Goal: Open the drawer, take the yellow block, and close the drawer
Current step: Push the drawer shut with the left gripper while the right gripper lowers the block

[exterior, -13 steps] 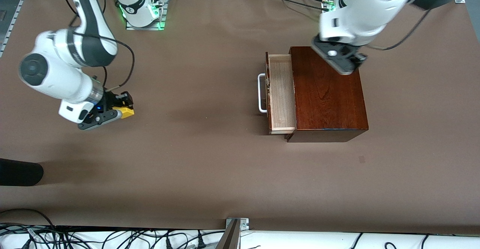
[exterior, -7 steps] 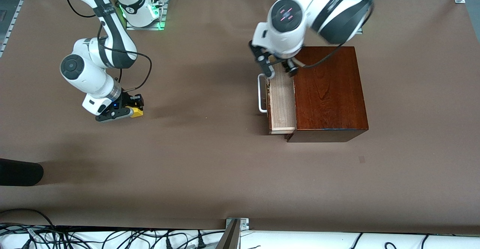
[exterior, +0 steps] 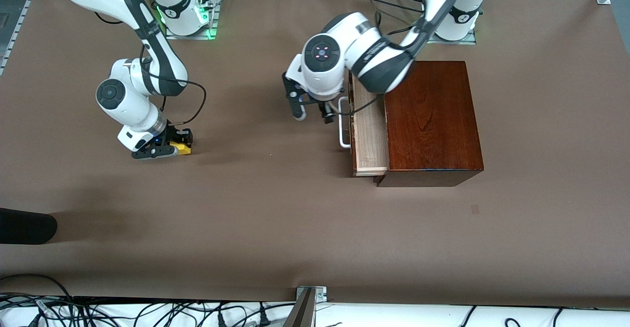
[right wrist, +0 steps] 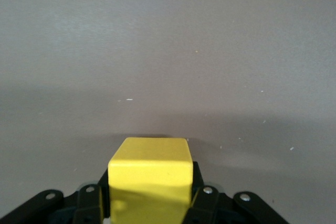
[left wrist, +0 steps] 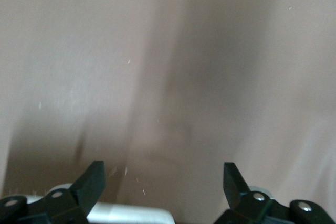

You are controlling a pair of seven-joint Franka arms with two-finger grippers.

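The drawer point(exterior: 370, 135) stands pulled out of the mahogany box point(exterior: 430, 120), and its pale tray shows nothing inside. The white loop handle point(exterior: 343, 131) faces the right arm's end of the table. My left gripper point(exterior: 313, 114) hangs open just in front of that handle, with nothing between its fingers. In the left wrist view the left gripper point(left wrist: 163, 182) is spread wide, with the handle point(left wrist: 126, 215) at the frame's edge. The yellow block point(exterior: 183, 147) is in my right gripper point(exterior: 173, 147), shut on it and low over the bare table. The right wrist view shows the yellow block point(right wrist: 149, 171) filling the right gripper point(right wrist: 150, 192).
A dark rounded object point(exterior: 24, 226) lies at the table's edge toward the right arm's end. Cables point(exterior: 147, 314) and a metal bracket point(exterior: 310, 295) run along the edge nearest the front camera. Brown tabletop point(exterior: 256, 194) spreads between the two arms.
My left arm swung from above the box top down to in front of the drawer handle. My right gripper carried the yellow block a little toward the table's middle.
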